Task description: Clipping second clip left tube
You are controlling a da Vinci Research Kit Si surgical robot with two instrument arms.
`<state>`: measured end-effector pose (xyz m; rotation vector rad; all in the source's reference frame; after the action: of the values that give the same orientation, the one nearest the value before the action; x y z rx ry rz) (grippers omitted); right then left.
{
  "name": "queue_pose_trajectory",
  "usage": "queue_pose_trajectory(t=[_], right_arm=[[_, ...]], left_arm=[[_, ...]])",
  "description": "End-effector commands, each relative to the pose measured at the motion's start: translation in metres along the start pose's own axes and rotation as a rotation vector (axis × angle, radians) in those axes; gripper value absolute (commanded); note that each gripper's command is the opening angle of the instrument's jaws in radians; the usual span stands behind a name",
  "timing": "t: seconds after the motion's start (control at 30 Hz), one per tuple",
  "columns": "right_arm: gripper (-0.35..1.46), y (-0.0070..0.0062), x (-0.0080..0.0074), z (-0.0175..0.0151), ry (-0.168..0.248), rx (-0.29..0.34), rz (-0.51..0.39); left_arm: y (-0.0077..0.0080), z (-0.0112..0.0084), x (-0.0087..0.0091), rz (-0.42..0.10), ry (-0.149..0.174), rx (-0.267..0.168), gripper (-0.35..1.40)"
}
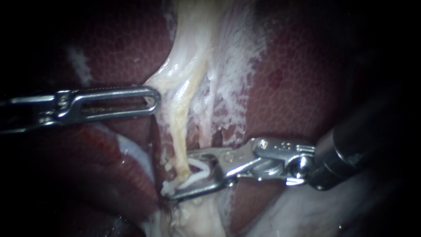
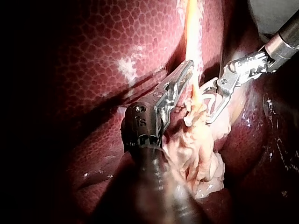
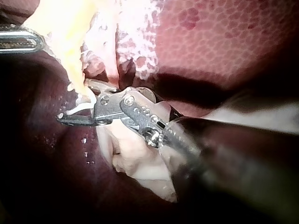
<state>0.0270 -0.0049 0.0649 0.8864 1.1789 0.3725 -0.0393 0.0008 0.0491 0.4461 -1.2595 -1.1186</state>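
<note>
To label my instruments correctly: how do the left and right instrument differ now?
The left instrument has long slotted jaws, shut on pale tissue beside the tube; the right instrument has shorter jaws, holding a white clip around the tube lower down. Both are shiny metal.

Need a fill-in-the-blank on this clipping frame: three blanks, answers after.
1. The right instrument carries a ___ clip.
2. The tube that the clip meets is pale ___.
3. In the endoscope view, the left instrument sits ___ the clip.

Missing words: white; yellow; above.
</note>
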Motion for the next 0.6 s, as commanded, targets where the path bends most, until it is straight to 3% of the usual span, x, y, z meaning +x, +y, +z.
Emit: queue_pose_trajectory(t=[0.03,0.33,0.6], right_arm=[[0.53,0.0001,-0.0002,0.0004,-0.002,0.006,0.003],[0.51,0.0014,-0.0018,0.0018,-0.021,0.022,0.016],[0.49,0.0016,-0.0018,0.0014,-0.027,0.021,0.024]], left_arm=[[-0.0001,0.0000,0.0000,0.000,0.000,-0.001,-0.35],[-0.0003,-0.0001,0.0000,0.000,-0.001,-0.002,-0.35],[-0.0004,-0.0001,0.0000,0.000,-0.001,-0.002,-0.35]])
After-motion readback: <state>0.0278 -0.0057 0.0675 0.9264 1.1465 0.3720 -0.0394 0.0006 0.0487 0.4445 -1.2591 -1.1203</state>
